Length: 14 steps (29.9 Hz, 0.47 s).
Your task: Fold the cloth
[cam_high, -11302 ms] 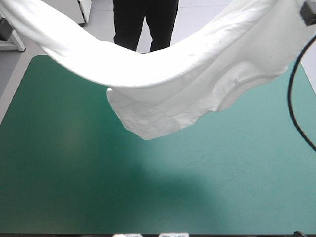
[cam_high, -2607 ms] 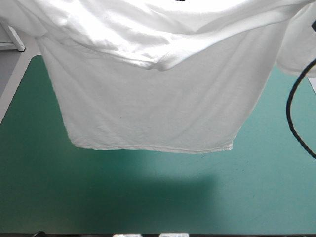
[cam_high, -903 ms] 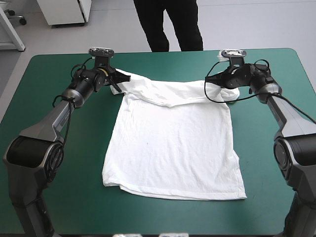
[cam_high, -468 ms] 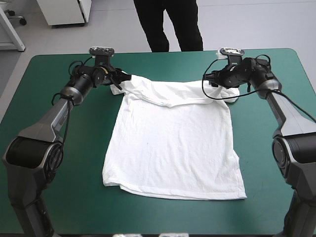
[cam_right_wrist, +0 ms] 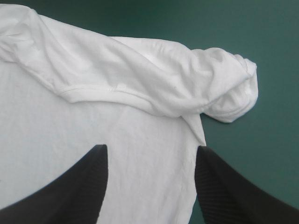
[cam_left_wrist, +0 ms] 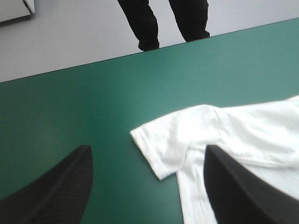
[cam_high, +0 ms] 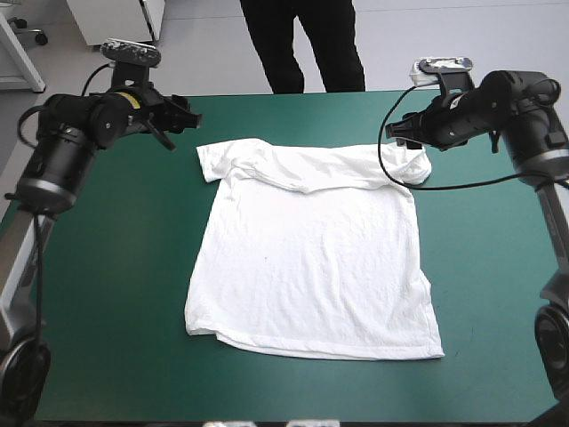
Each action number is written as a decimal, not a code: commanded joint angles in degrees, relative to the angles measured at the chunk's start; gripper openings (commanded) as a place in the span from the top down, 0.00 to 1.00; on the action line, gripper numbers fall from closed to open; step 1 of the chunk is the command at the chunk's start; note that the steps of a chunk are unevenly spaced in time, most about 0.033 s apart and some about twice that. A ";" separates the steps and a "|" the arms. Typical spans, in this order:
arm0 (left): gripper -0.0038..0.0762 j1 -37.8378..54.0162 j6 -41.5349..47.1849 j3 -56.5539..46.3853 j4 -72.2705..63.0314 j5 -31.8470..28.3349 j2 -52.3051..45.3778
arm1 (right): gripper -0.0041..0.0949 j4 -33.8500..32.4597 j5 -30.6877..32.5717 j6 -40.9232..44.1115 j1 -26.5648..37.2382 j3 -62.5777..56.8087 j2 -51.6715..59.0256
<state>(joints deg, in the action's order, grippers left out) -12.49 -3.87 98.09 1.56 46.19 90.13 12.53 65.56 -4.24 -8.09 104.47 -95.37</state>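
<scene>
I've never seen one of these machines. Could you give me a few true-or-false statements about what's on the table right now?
1. The T-shirt lies spread out on the teal-green table. True.
2. The left gripper is clamped on the shirt. False: it is open, clear of the cloth.
3. The sleeve near the right gripper is bunched up. True.
4. The shirt is folded in half. False: no fold has been made yet.

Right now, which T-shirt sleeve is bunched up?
The sleeve ahead of the right gripper: it is curled into a lump, whereas the other sleeve, by the left gripper, lies flat.
</scene>
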 commanded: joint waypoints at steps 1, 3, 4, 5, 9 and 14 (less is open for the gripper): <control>0.34 0.03 -0.71 -2.46 -0.06 -0.67 -9.93 | 0.44 0.09 2.72 1.74 -0.07 1.87 7.62; 0.34 -0.19 -0.71 -5.45 -0.06 -0.48 -14.08 | 0.44 -0.05 4.21 2.10 -0.16 0.12 11.01; 0.34 -0.71 -0.71 -7.33 -0.06 -0.48 -16.37 | 0.44 -0.51 4.48 2.22 -0.52 -1.12 12.84; 0.34 -1.24 -0.71 -8.92 0.18 -0.48 -18.19 | 0.44 -1.52 4.74 2.56 -0.74 -3.05 14.79; 0.34 -5.46 -0.92 -17.07 0.77 0.15 -25.85 | 0.44 -4.28 4.99 3.92 -2.25 -13.14 22.53; 0.36 -8.42 0.01 -23.48 0.49 11.20 -29.89 | 0.44 -4.43 5.88 5.39 -2.86 -27.00 31.99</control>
<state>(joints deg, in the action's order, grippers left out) -20.01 -4.89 75.81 2.27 53.81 62.49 8.22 71.51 0.45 -10.78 81.91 -68.81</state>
